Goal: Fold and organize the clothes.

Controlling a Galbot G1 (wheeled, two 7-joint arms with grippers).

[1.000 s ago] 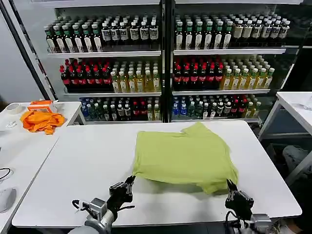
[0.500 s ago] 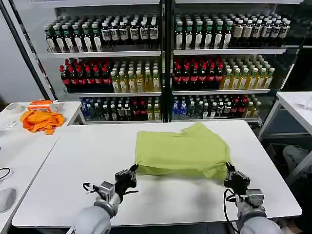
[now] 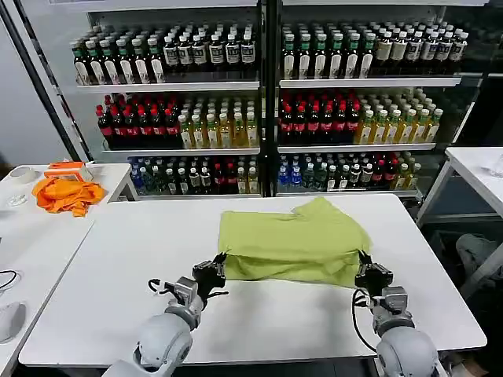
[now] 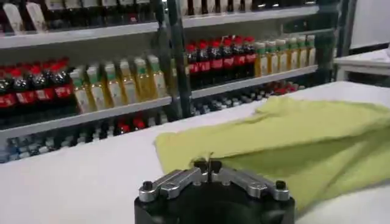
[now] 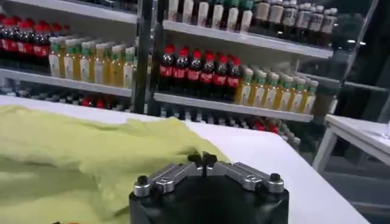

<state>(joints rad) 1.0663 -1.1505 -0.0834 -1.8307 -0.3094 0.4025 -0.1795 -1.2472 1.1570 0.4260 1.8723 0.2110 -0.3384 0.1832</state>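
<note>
Both grippers sit at the near corners of the T-shirt [image 3: 295, 239], one on each side. From the head view, the left gripper [image 3: 218, 268] is at the shirt's near left corner and the right gripper [image 3: 363, 265] is at its near right corner, each with its fingertips against the cloth edge. In the wrist views, the left gripper [image 4: 208, 163] and the right gripper [image 5: 203, 159] each have their fingers closed tip to tip, with cloth right in front of them; whether a pinch of fabric lies between the tips cannot be told for sure, though the raised near edge in the head view suggests each has hold of a corner.

The shirt is a plain lime yellow-green, lying on the white table [image 3: 118, 267] a little right of centre. It is doubled over, with an upper layer lying on a lower one and a dark shadowed gap showing between them along the near edge. One rounded part pokes out toward the far side. The surface is smooth with a few soft creases.

Behind the table stands a drinks cooler [image 3: 267, 102] with rows of bottles; their labels are too small to read. An orange cloth [image 3: 67, 195] lies on a side table at the left.
</note>
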